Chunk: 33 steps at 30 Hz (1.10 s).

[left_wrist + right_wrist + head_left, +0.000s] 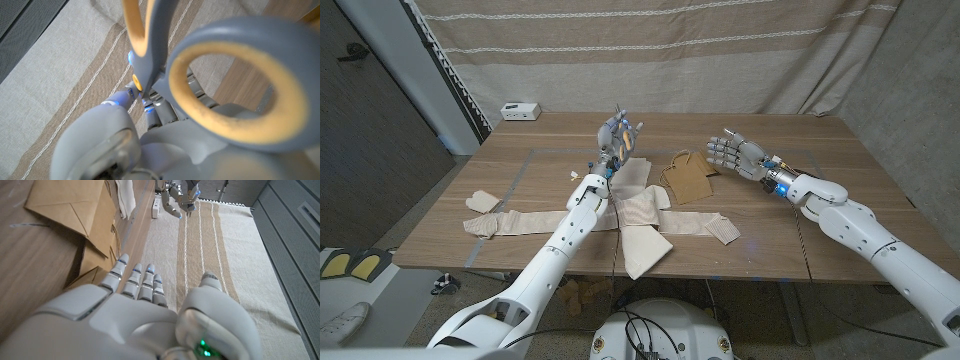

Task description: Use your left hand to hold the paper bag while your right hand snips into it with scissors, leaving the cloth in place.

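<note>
tabletop (pixel 840 150): wooden, striped curtain (pixel 720 50) hanging behind its far edge.
cloth (pixel 630 215): cream, spread in a long strip across the near half of the tabletop, from near the left edge to right of centre; a folded part reaches the near edge.
paper bag (pixel 688 180): brown, lying flat near the middle of the tabletop, just beyond the cloth and touching it at the near side. Neither hand is on it.
left hand (pixel 618 138): raised above the tabletop toward the far edge, left of the bag, gripping the scissors.
right hand (pixel 732 152): lifted over the tabletop right of the bag, released, fingers spread, holding nothing.
scissors (pixel 200 85): grey with yellow-lined handle loops, in the left hand, clear of the bag.
white box (pixel 519 110): at the far left corner of the tabletop.
</note>
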Available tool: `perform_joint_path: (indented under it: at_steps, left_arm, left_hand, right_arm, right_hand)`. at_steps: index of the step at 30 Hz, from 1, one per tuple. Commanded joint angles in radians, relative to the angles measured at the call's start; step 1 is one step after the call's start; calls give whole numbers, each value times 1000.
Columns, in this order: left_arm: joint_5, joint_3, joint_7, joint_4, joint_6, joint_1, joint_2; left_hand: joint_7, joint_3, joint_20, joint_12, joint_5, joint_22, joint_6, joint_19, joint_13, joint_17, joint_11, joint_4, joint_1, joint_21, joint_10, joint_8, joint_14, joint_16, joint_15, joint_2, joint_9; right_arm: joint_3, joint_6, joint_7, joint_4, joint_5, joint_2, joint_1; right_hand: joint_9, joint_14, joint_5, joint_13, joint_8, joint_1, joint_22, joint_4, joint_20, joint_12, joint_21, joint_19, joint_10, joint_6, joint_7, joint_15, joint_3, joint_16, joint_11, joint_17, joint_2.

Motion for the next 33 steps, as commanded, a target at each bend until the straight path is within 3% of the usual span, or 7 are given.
perform_joint_path:
  at_steps: [1,13,16,19,22,26,33]
  left_arm:
    - [-38,-8,-77,28,12,-1,-20]
    - [-74,-20,-112,41,39,-4,-38]
    - [-73,-20,-111,37,40,-1,-39]
    - [-75,-21,-111,35,43,-1,-41]
    - [-77,-22,-113,37,46,-3,-42]
    - [-78,-21,-118,43,46,-7,-47]
    - [-86,-27,-124,55,43,-13,-60]
  left_hand:
    - [-33,5,-103,98,2,0,37,-7,164,0,-35,-6,19,7,43,6,1,-4,-1,4,3]
    - [-33,7,-104,101,2,-2,42,-8,182,-6,-35,-10,18,10,56,5,-5,-18,-1,4,-3]
    - [-34,7,-103,99,2,-2,38,-8,182,-2,-35,-10,18,10,57,7,0,-15,-1,4,2]
    - [-34,8,-104,91,2,-3,41,-8,179,-1,-35,-10,17,10,49,5,2,-16,-1,3,-2]
    - [-34,8,-103,88,2,-3,40,-9,178,-2,-35,-11,16,11,49,6,3,-18,-1,3,-1]
    - [-31,10,-102,80,2,-3,40,-10,172,2,-36,-11,16,12,49,6,4,-19,-1,4,0]
    - [-35,11,-102,89,2,-4,38,-10,186,-4,-35,-13,16,12,61,9,2,-28,-1,4,4]
  right_arm:
    - [-5,-10,59,2,38,19,13]
    - [-13,-56,121,11,67,15,41]
    - [13,-52,37,-43,79,19,-1]
    - [27,-64,1,-69,101,23,-19]
    - [23,-92,10,-72,112,15,-11]
    - [7,-74,87,-33,100,17,17]
    - [-8,-128,130,-15,119,10,48]
  right_hand:
    - [2,28,-8,3,12,21,4,-3,3,17,14,26,33,32,2,-8,13,8,-8,4,-1]
    - [2,102,-28,8,9,33,6,0,-11,37,37,90,90,73,53,-38,41,32,26,13,0]
    - [2,141,-40,16,17,36,10,4,-37,58,57,136,140,119,78,-48,55,47,41,19,1]
    - [2,220,-60,32,34,53,18,-1,-79,106,92,210,251,214,76,-82,80,81,42,29,-3]
    - [2,262,-71,41,39,62,24,-4,-96,124,111,244,286,255,72,-90,93,101,43,36,-3]
    - [2,296,-79,49,38,64,28,-4,-101,134,124,266,305,274,70,-105,98,121,43,46,-6]
    - [2,352,-97,68,33,48,38,2,-105,167,148,296,366,306,65,-123,95,162,34,72,-16]
